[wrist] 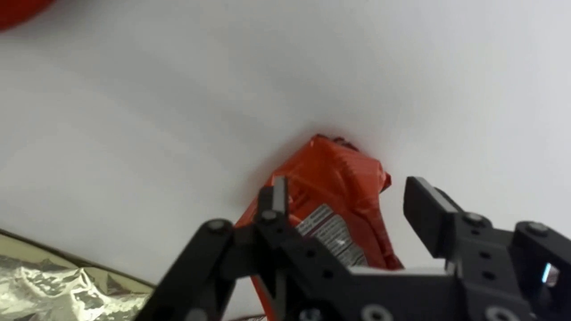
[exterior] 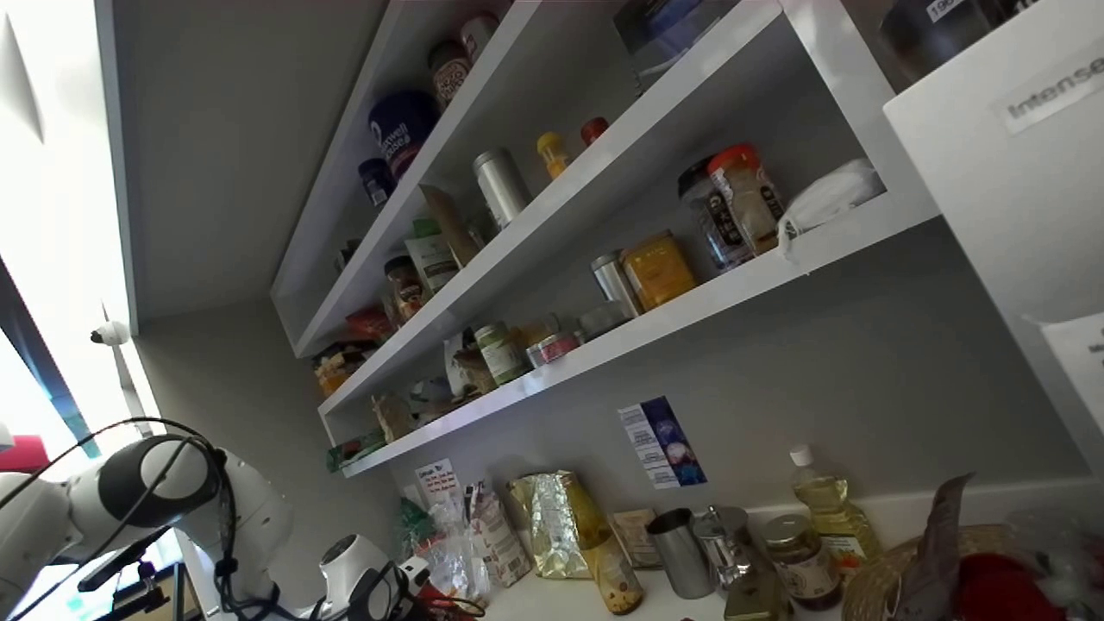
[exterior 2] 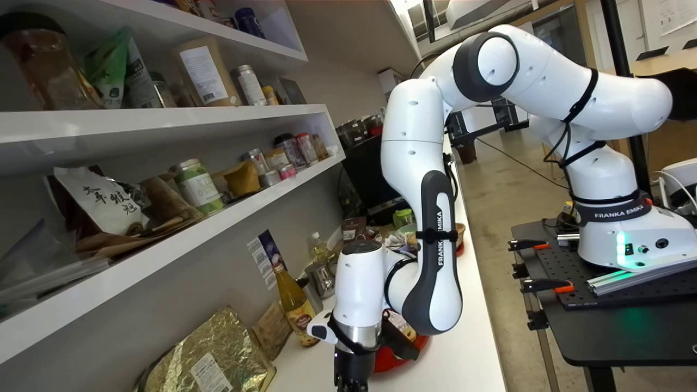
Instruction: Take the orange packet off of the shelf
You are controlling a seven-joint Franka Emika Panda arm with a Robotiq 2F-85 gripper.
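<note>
- glossy orange-red packet [wrist: 345, 200]: on the white counter [exterior 2: 463, 343], between its wall edge and front edge
- black two-fingered claw [wrist: 345, 191]: spread, over the packet
- crinkled gold foil bag [exterior 2: 201, 345]: near the wall edge
- long white shelf [exterior 2: 163, 254]: above that edge

The hand [wrist: 345, 191] hides part of the orange packet [wrist: 352, 196].
</note>
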